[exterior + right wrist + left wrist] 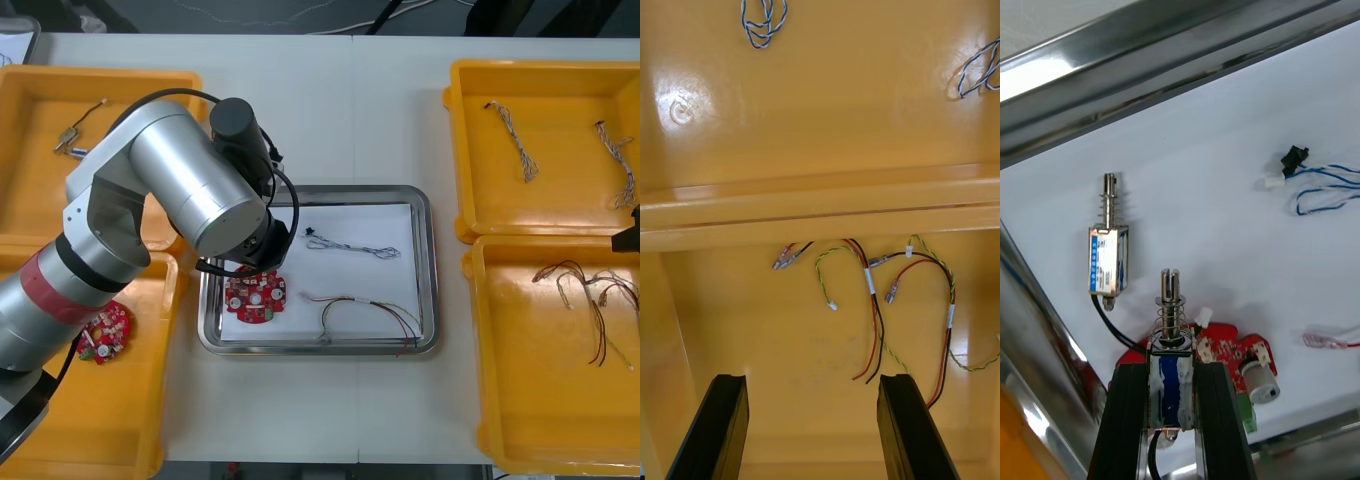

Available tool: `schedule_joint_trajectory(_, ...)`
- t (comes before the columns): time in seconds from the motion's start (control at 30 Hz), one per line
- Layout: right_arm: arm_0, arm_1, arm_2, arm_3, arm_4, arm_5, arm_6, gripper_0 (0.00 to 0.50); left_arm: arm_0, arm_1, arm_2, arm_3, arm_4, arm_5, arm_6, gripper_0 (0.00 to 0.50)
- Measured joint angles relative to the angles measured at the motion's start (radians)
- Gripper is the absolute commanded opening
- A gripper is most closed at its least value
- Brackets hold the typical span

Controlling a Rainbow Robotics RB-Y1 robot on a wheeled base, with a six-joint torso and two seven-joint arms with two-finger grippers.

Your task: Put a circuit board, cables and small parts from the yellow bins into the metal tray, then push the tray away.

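Left gripper (1171,369) clamps small metal part (1172,319) (blue label, writing unreadable) over metal tray (1187,52); right gripper (811,386), fingers apart, above red and yellow cables (872,300).

The left arm (185,185) covers the left side of the metal tray (431,270); cables (352,247) cross its middle and lower right. Bare worktop (330,410) lies open below it.

No words or numbers can be read anywhere. The small metal part (1107,255) lying in the metal tray (1150,67) bears a blue label (1095,264) with print too fine to make out. A round moulded mark (680,112) on the floor of the far right yellow bin (835,142) is likewise unreadable.
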Motion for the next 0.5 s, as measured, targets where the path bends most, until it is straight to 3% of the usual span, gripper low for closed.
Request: schedule_joint_trajectory(0.5,0.0,0.0,0.0,0.0,0.0,0.0,0.0,0.5,-0.05,-0.051,-0.03,0.091,-0.025,-0.081,0.0,0.0)
